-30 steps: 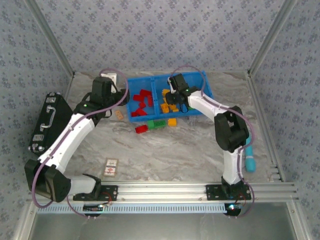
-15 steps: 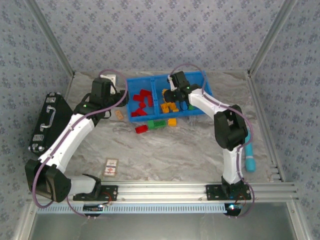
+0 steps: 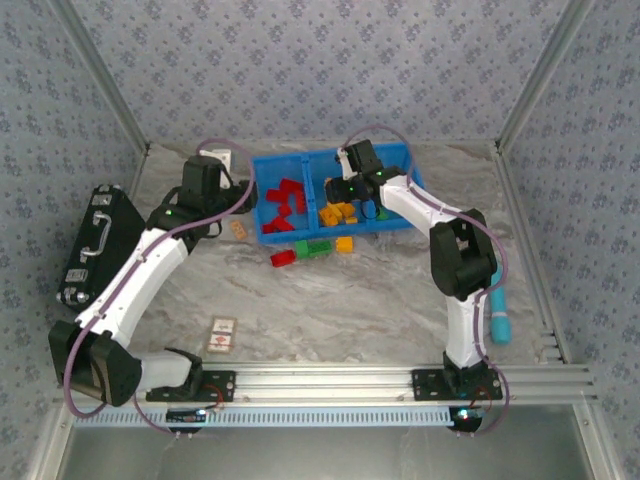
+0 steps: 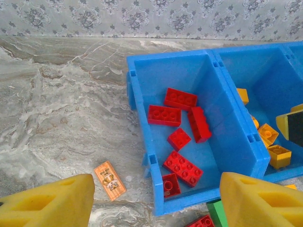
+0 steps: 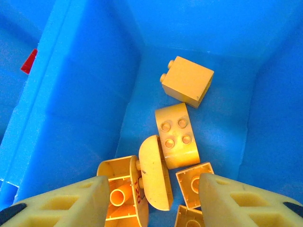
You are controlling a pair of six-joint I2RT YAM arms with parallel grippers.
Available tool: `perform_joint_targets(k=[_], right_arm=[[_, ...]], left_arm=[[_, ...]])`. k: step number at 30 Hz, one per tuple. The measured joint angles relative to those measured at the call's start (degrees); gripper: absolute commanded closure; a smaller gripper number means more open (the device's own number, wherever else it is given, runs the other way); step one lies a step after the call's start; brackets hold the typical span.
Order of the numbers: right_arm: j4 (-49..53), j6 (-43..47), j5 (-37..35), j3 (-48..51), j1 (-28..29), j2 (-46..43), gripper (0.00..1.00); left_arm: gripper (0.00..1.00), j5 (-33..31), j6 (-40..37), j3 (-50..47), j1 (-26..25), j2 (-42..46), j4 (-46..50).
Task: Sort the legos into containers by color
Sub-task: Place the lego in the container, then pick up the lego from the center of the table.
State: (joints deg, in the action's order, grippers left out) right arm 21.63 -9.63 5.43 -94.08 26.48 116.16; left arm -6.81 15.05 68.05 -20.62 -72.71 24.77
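A grey marbled table (image 3: 350, 290) carries a bright blue three-compartment plastic bin (image 3: 300, 157) by its far edge. The right gripper (image 5: 151, 189), fingers apart and empty, hangs over the middle compartment's orange-yellow plastic bricks (image 5: 176, 135). The left gripper (image 4: 156, 198), likewise apart, waits near the glossy red bricks (image 4: 163, 115) in the left compartment. A stray red brick (image 3: 283, 258), green brick (image 3: 315, 248) and orange brick (image 3: 344, 244) lie unsorted along the bin's near wall.

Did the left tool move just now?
No. The left tool is at the same spot as before, just outside the left wall of the blue bin.
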Motion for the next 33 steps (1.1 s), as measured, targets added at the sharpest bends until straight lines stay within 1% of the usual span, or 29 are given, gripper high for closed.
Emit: perform_joint_targets(k=[5,9,11,15,19,24,33], right_arm=[[0.0,0.0,0.0,1.0,0.1,-0.8,0.45],[1.0,0.2,-1.2,6.4,1.3,-6.2,0.41],[1.8,0.2,-2.3,9.6,2.5,-9.6,0.40],[3.7,-0.4,-4.2,16.7,6.8,-16.9,0.33],[4.7,-2.4,-5.4,22.5,10.9,-20.5,0.30],[4.9,-5.7,-7.0,29.0,11.5,-20.5,0.29],[3.9,-7.5,-8.7,27.6,11.1,-14.7,0.27]], left_arm=[[0.29,0.0,0.0,0.0,0.0,1.1,0.6],[0.29,0.0,0.0,-0.1,0.0,2.0,0.7],[0.29,0.0,0.0,-0.5,0.0,2.2,0.7],[0.29,0.2,0.3,-1.4,0.0,2.2,0.6],[0.29,1.0,0.7,-1.8,0.0,2.2,0.3],[0.29,1.7,0.7,-1.9,0.0,2.1,-0.4],[0.29,1.9,0.6,-1.9,0.0,2.1,-0.5]])
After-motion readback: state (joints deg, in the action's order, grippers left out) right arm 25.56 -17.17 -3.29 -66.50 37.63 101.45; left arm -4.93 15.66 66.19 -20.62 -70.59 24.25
